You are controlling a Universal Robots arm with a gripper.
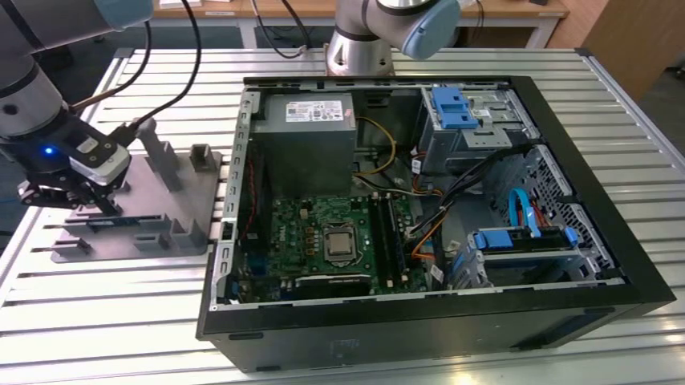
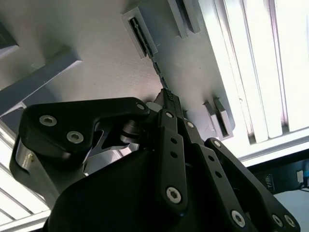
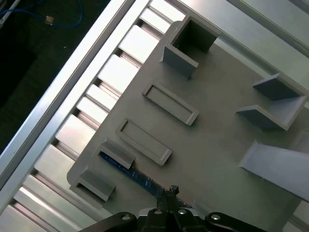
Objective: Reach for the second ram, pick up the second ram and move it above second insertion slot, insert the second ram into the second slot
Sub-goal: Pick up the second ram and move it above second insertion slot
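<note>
First wrist view: end effector (image 3: 172,190) pinches second ram (image 3: 129,172) in gray holder (image 3: 217,140).

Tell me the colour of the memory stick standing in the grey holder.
The memory stick is blue; the first wrist view shows it best.

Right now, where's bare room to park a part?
Free: table slats bordered by the grey fixture and the PC case; the fixture's plate between empty pockets and upright brackets. Crowded: case interior, cables; fixture edge with the gripper at the second ram.
</note>
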